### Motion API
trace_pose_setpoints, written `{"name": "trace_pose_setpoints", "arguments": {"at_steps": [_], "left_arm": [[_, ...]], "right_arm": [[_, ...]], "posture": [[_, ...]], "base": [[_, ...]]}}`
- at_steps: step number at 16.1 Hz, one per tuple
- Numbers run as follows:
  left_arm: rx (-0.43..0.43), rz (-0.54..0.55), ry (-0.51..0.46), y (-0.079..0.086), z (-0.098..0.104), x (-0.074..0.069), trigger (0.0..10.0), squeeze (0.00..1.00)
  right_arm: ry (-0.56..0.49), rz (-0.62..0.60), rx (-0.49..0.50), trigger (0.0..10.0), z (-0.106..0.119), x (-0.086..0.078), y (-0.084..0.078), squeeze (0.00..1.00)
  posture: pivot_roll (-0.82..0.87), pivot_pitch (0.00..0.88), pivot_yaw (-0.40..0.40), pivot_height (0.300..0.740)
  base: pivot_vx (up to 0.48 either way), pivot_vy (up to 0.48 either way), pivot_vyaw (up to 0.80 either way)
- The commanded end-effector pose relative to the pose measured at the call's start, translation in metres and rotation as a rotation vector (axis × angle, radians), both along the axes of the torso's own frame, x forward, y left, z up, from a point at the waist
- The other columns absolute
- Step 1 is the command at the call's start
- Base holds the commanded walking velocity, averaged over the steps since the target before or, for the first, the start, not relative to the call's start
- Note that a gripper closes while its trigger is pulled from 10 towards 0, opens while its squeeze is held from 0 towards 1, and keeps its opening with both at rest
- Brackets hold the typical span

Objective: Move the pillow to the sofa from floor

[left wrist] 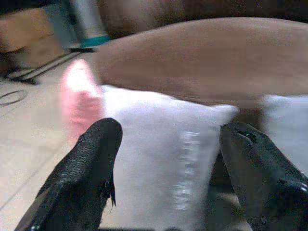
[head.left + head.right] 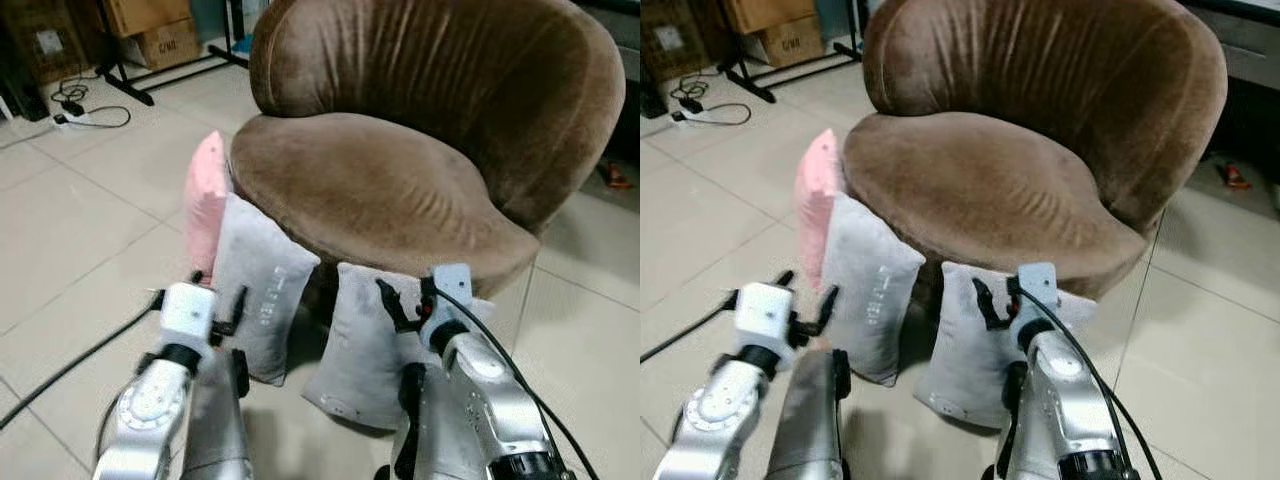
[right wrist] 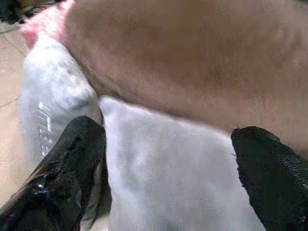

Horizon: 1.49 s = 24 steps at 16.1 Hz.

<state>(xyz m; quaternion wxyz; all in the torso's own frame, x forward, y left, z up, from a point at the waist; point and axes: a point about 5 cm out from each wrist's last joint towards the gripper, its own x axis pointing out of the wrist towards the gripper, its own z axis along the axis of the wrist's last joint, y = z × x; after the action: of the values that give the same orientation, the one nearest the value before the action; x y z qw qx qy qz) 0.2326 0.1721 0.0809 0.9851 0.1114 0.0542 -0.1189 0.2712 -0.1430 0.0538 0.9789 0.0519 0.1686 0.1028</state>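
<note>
in the left eye view, three pillows are propped on the floor against the brown sofa (image 2: 400, 150) at mid-frame: a pink pillow (image 2: 205, 195), a lettered grey pillow (image 2: 260, 285), and a plain grey pillow (image 2: 365, 350).

in the left wrist view, the left gripper (image 1: 168, 159) is spread wide before the lettered pillow.

in the right wrist view, the right gripper (image 3: 168, 163) is likewise spread, facing the plain pillow.

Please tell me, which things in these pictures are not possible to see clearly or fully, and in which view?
- Printed text on the left grey pillow: too small in the eye views, blurred in the left wrist view.
- Pink pillow: mostly hidden behind that grey pillow and the sofa.
- Right grey pillow: right part covered by the right gripper and arm.
- Cardboard box: cut off by the top edge.
</note>
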Motion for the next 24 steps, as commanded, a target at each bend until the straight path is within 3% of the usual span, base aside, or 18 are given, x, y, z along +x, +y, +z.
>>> {"name": "trace_pose_setpoints", "arguments": {"at_steps": [1, 3, 4, 9, 11, 12, 13, 15, 17, 19, 20, 24], "left_arm": [[0.023, -0.041, 0.004, -0.002, 0.001, 0.0, 10.0, 0.0], [0.035, -0.076, -0.005, 0.002, 0.006, 0.001, 10.0, 0.0], [0.038, -0.1, -0.01, 0.003, 0.01, 0.003, 10.0, 0.0], [0.058, -0.275, 0.037, 0.003, 0.015, -0.005, 10.0, 0.0], [0.05, -0.266, 0.062, 0.008, 0.015, -0.012, 10.0, 0.0], [0.051, -0.281, 0.072, 0.008, 0.016, -0.016, 10.0, 0.0], [0.051, -0.286, 0.075, 0.008, 0.016, -0.018, 10.0, 0.0], [0.05, -0.319, 0.105, 0.007, 0.019, -0.025, 10.0, 0.0], [0.059, -0.353, 0.159, 0.01, 0.018, -0.038, 10.0, 0.0], [0.06, -0.372, 0.202, 0.012, 0.016, -0.048, 10.0, 0.0], [0.058, -0.378, 0.213, 0.012, 0.016, -0.05, 10.0, 0.0], [0.06, -0.404, 0.243, 0.01, 0.016, -0.053, 10.0, 0.0]], "right_arm": [[0.008, -0.031, 0.039, 10.0, -0.001, 0.003, -0.005, 1.0], [-0.042, -0.038, 0.05, 10.0, 0.002, 0.012, -0.005, 1.0], [-0.064, -0.051, 0.127, 10.0, 0.006, 0.017, -0.003, 1.0], [-0.011, -0.104, -0.003, 10.0, -0.007, 0.04, -0.004, 1.0], [0.063, -0.171, 0.006, 10.0, -0.014, 0.049, -0.01, 1.0], [0.104, -0.197, 0.017, 10.0, -0.017, 0.053, -0.011, 0.88], [0.116, -0.203, 0.02, 10.0, -0.018, 0.054, -0.01, 0.0], [0.184, -0.191, -0.005, 10.0, -0.027, 0.054, -0.002, 0.0], [0.285, -0.167, -0.114, 10.0, -0.041, 0.046, 0.008, 0.0], [0.324, -0.169, -0.178, 3.5, -0.047, 0.042, 0.012, 0.0], [0.335, -0.182, -0.129, 0.0, -0.048, 0.041, 0.015, 0.0], [0.377, -0.189, -0.105, 0.0, -0.051, 0.039, 0.02, 0.0]], "posture": [[0.0, 0.0, -0.043, 0.442], [0.0, 0.0, -0.02, 0.442], [0.01, 0.0, -0.001, 0.442], [0.04, 0.0, 0.034, 0.442], [0.04, 0.023, 0.038, 0.442], [0.05, 0.041, 0.034, 0.442], [0.05, 0.041, 0.034, 0.442], [0.09, 0.092, 0.024, 0.442], [0.11, 0.116, 0.016, 0.442], [0.12, 0.118, 0.007, 0.442], [0.12, 0.114, 0.004, 0.442], [0.13, 0.091, -0.005, 0.442]], "base": [[0.0, 0.0, 0.0], [0.0, 0.0, 0.0], [0.0, 0.0, 0.0], [0.0, 0.0, 0.0], [0.0, 0.0, 0.0], [0.0, 0.0, 0.0], [0.0, 0.0, 0.0], [0.0, 0.0, 0.0], [0.0, 0.0, 0.0], [0.0, 0.0, 0.0], [0.0, 0.0, 0.0], [0.0, 0.0, 0.0]]}}
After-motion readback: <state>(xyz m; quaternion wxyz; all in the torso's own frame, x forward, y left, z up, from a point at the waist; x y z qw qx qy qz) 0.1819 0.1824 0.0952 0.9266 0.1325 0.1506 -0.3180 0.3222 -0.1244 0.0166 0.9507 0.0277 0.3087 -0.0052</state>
